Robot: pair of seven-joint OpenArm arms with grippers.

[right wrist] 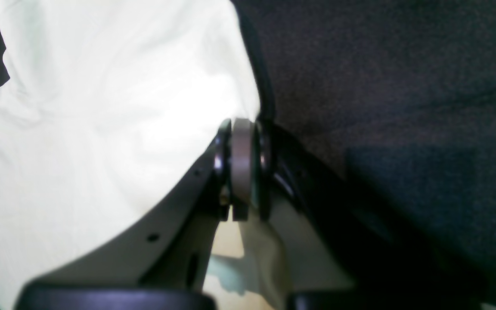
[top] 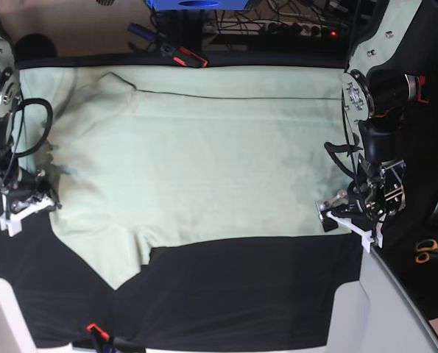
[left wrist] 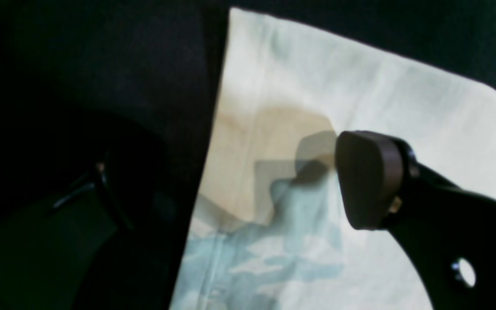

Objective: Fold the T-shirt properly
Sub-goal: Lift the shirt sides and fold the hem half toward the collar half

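The pale mint-green T-shirt (top: 204, 169) lies spread on a black cloth (top: 241, 294), its top part folded over along a straight crease. My left gripper (top: 346, 223) hovers at the shirt's right edge. In the left wrist view it (left wrist: 235, 185) stands open, one brown pad (left wrist: 368, 181) over the T-shirt (left wrist: 317, 77) and the other finger over the dark cloth, nothing between them. My right gripper (top: 42, 204) is at the shirt's left edge. Up close its pads (right wrist: 243, 168) are pressed together, pinching the edge of the T-shirt (right wrist: 101, 129).
Orange-handled scissors (top: 428, 254) lie off the table to the right. A red-and-black tool (top: 182, 55) and cables sit behind the far edge. A small red clip (top: 93, 329) holds the black cloth at the front edge. A sleeve (top: 119, 257) points toward the front left.
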